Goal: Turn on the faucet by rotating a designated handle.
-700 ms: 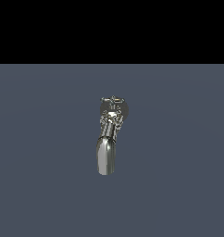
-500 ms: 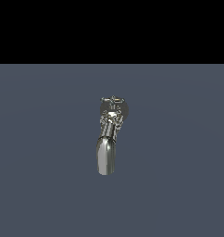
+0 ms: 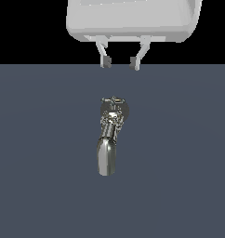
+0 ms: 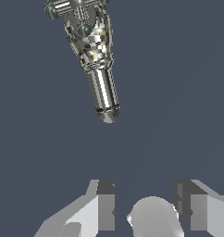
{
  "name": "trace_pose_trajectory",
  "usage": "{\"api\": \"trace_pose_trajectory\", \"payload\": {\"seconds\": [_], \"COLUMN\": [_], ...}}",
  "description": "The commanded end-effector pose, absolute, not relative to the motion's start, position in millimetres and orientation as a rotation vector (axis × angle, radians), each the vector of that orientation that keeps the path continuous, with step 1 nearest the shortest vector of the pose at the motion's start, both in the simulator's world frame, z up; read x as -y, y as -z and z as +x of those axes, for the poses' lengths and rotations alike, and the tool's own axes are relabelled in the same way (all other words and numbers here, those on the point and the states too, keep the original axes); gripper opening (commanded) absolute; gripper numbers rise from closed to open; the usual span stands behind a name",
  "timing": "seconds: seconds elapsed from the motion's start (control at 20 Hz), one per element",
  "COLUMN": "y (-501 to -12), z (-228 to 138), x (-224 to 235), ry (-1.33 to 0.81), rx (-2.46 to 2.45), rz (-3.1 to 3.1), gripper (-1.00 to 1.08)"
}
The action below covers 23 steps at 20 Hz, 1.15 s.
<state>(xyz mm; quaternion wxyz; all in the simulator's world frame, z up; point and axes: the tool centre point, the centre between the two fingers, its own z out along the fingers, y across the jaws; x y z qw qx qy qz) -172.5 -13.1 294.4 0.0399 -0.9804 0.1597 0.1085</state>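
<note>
A chrome faucet (image 3: 109,139) stands on the dark grey floor in the middle of the exterior view, its spout (image 3: 105,160) pointing toward the camera. A cross-shaped handle (image 3: 114,101) with small knobs sits at its far end. In the wrist view the faucet (image 4: 93,55) and its handle (image 4: 76,7) show ahead of the fingers. My gripper (image 3: 119,62) hangs at the top of the exterior view, above the faucet and nearer the camera, well apart from it. Its jaws are open and empty. The two fingers (image 4: 106,203) show in the wrist view.
The dark grey floor (image 3: 179,162) spreads around the faucet with nothing else on it. The white hand of the arm (image 3: 133,21) fills the top of the exterior view.
The gripper and hand have come into the top of the exterior view; earlier they were not in sight. The faucet has not moved.
</note>
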Motion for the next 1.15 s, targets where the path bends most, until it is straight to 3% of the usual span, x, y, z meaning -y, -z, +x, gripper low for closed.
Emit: {"api": "trace_pose_trajectory", "payload": {"seconds": [0.0, 0.05, 0.1, 0.15, 0.2, 0.25, 0.3, 0.35, 0.4, 0.45, 0.5, 0.55, 0.6, 0.65, 0.7, 0.75, 0.8, 0.85, 0.9, 0.95, 1.0, 1.05, 1.1], "y": [-269, -273, -256, -240, -233, -239, -224, -210, -191, -178, -178, -169, -175, -166, -167, -166, -174, -175, -176, -177, -178, -178, -174], "z": [-148, -126, -125, -123, -108, -83, -79, -73, -72, -69, -69, -49, -51, -41, -41, -25, -29, -20, -13, -7, -2, 2, 9], "x": [5, 13, 37, 39, 37, 59, 49, 29, -8, 47, 50, 13, -2, 38, 43, 128, 135, 142, 147, 152, 162, 175, 160], "ry": [-0.309, -0.249, -0.255, -0.274, -0.244, -0.161, -0.181, -0.199, -0.225, -0.184, -0.179, -0.161, -0.153, -0.132, -0.130, -0.040, -0.004, 0.032, 0.064, 0.095, 0.129, 0.160, 0.160], "rx": [-0.622, -0.654, -0.775, -0.827, -0.838, -0.880, -0.938, -0.973, -0.949, -1.078, -1.096, -0.951, -0.892, -1.033, -1.048, -1.152, -1.193, -1.095, -0.980, -1.040, -1.124, -1.172, -1.136], "rz": [-2.965, -2.962, -2.949, -2.917, -2.899, -2.910, -2.877, -2.847, -2.833, -2.852, -2.855, -2.869, -2.873, -2.824, -2.819, -2.838, -2.844, -2.903, -2.971, -2.973, -2.964, -2.968, -2.944], "gripper": [0.06, 0.21, 0.28, 0.48, 0.53, 0.51, 0.35, 0.37, 0.26, 0.34, 0.34, 0.76, 0.76, 0.87, 0.87, 0.11, 0.11, 0.66, -0.53, 0.41, 0.95, 0.98, 0.31]}}
